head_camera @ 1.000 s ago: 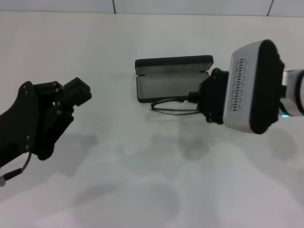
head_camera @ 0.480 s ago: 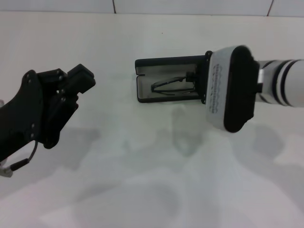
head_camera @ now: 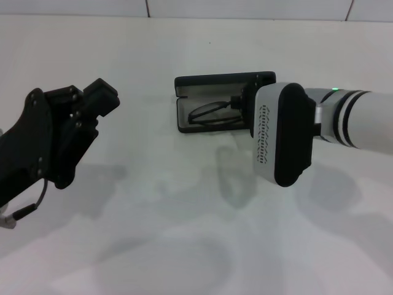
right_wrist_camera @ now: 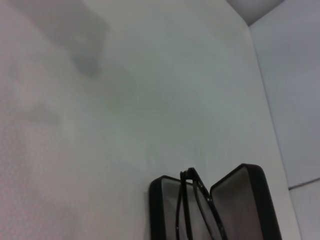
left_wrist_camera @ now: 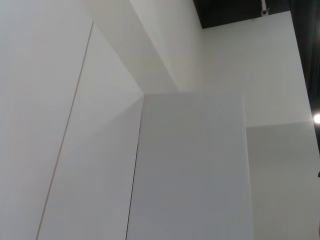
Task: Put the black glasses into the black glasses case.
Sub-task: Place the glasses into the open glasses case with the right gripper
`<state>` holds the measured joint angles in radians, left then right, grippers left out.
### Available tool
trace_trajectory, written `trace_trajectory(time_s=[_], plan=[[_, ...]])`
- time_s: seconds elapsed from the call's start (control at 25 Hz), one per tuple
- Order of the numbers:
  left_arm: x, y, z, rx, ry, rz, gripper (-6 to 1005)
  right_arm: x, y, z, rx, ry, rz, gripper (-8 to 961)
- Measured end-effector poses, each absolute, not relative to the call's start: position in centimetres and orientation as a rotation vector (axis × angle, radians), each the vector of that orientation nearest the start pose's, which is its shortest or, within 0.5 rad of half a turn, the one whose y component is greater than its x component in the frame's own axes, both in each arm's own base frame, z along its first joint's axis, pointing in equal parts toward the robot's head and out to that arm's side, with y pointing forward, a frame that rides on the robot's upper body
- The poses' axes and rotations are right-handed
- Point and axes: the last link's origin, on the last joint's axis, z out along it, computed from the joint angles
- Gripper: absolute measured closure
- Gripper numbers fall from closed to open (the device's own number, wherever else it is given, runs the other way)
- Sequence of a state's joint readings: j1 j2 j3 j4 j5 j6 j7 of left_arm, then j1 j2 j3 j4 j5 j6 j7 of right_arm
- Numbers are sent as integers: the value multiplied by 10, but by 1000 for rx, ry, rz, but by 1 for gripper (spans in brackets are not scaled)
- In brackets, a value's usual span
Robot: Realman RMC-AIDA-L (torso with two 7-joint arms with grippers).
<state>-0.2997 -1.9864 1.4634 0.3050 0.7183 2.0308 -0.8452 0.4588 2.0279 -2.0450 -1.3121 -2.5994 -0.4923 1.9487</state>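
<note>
The black glasses case (head_camera: 224, 80) lies open at the middle back of the white table, lid raised behind its grey-lined tray. The black glasses (head_camera: 209, 114) are held above the tray, lenses toward the left end. My right gripper (head_camera: 238, 103) reaches in from the right and is shut on the right end of the frame, over the case. The right wrist view shows the glasses (right_wrist_camera: 194, 202) held over the open case (right_wrist_camera: 156, 210). My left gripper (head_camera: 98, 101) hangs raised at the far left, well away from the case.
The white table (head_camera: 184, 203) carries only the case, with arm shadows across it. A tiled wall edge runs along the back. The left wrist view shows white wall panels, a dark ceiling and a light.
My right gripper carried the glasses from in front of the case to above the tray, the wrist swinging left. The left arm barely shifted.
</note>
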Motion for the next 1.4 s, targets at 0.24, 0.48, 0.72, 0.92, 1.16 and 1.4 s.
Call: trace_trajectory(time_s=[0.24,0.48,0.72,0.92,1.16,1.4], plan=[[-248,229,26,-2248,-177,-1730,937,144,362,-97,-2371,-644,-268,916],[-248,229,26,-2247,-178,-1731,936,149,365,-97,-2345,-630,-252,916],[-247,230,25,-2248,-175,-1733,936,152,367,-97,-2325,-622,-241,917],[-246,230,25,-2248,-174,-1735,936,157,369,-97,-2318,-609,-244,917],[-245,231,25,-2249,-170,-1738,935,157,370,-98,-2321,-588,-231,917],[-245,231,24,-2250,-168,-1740,935,159,372,-98,-2315,-575,-225,916]])
